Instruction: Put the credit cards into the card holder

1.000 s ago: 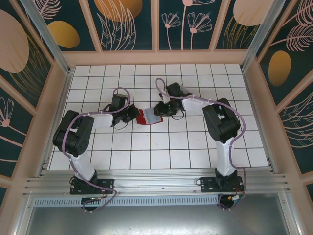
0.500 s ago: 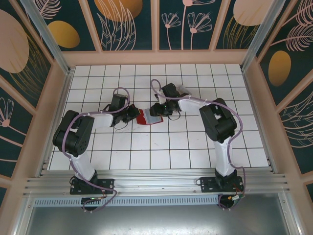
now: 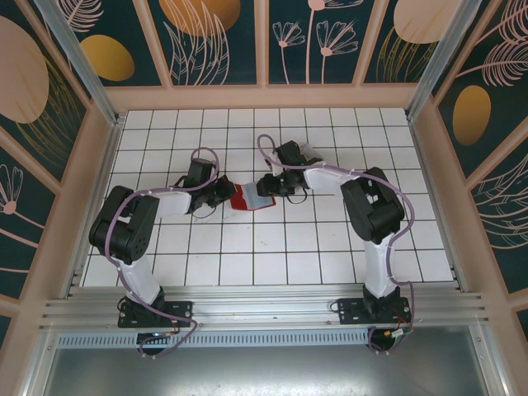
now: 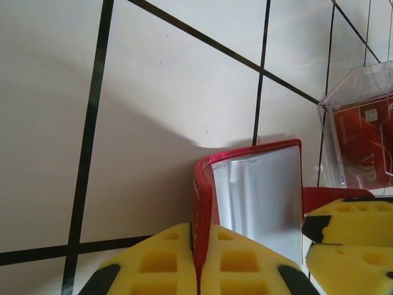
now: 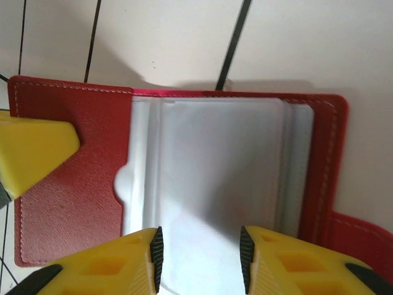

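Clamping wallet (image 5: 73, 209) cover: left jaws shut; right jaws half-open, empty over sleeve (image 5: 209, 166). Slip would flop wallet closed.

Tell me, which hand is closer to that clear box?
Right. The right hand sits at the edge of the wallet on the side of the box. The left hand grips the opposite edge, so the wallet lies between it and the box.

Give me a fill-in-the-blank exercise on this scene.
The left claw pinches the card holder's red cover at its ___. The card holder lies ___, clear sleeves showing. The clear box holds a ___ card.
Missing: edge; open; red.
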